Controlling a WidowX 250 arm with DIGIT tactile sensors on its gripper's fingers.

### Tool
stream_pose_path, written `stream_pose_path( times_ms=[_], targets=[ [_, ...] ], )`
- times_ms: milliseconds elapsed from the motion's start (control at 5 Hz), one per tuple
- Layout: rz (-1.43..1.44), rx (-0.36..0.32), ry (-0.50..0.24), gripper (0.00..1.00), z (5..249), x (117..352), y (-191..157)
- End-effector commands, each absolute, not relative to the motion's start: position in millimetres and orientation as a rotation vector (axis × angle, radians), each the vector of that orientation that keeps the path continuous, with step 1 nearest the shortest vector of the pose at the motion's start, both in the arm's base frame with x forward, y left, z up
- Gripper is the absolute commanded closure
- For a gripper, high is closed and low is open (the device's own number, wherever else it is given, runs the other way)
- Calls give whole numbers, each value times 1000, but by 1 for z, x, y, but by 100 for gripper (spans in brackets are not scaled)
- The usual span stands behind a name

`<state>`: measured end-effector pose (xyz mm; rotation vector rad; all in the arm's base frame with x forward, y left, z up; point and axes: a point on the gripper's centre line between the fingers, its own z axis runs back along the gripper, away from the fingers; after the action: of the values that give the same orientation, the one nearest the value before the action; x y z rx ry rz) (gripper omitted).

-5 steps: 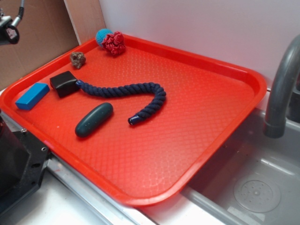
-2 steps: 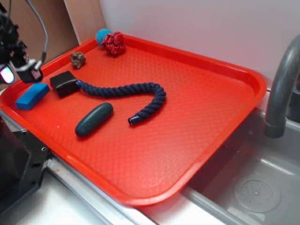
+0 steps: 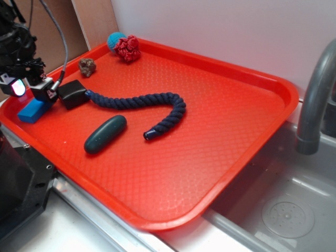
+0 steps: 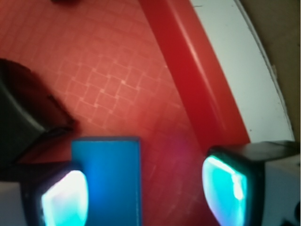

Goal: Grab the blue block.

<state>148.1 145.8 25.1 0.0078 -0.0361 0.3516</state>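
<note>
A red textured tray (image 3: 220, 105) lies on a pale counter against a white wall, with a grey faucet (image 3: 315, 100) and a steel sink (image 3: 283, 210) at its right and brown board behind the far left corner. On the tray I count one blue block (image 3: 30, 111), one black block (image 3: 72, 93) with one navy rope (image 3: 142, 102) running from it, one dark teal capsule (image 3: 105, 134), one brownish lump (image 3: 87, 66), and one teal ball (image 3: 114, 40) touching one red knotted ball (image 3: 128, 49). My gripper (image 3: 32, 87) hangs over the tray's left edge, just above the blue block. In the wrist view my two fingers (image 4: 225, 188) stand apart, nothing clamped; the block (image 4: 109, 179) sits beside my left-hand pad, off centre, with bare tray filling most of the gap
</note>
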Motion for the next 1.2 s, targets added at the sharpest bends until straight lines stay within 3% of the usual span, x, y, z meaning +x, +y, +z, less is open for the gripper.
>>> stream_pose_path(
  times_ms=[0,200,400,600,800,1000],
  targets=[
    [354,52,59,0,1,145,120],
    [332,5,56,0,8,140,108],
    [384,-55,106,100,13,135,104],
    [534,-149,176,100,20,128,108],
    [530,-164,142,100,32,127,110],
    [503,-171,97,100,59,124,114]
  ],
)
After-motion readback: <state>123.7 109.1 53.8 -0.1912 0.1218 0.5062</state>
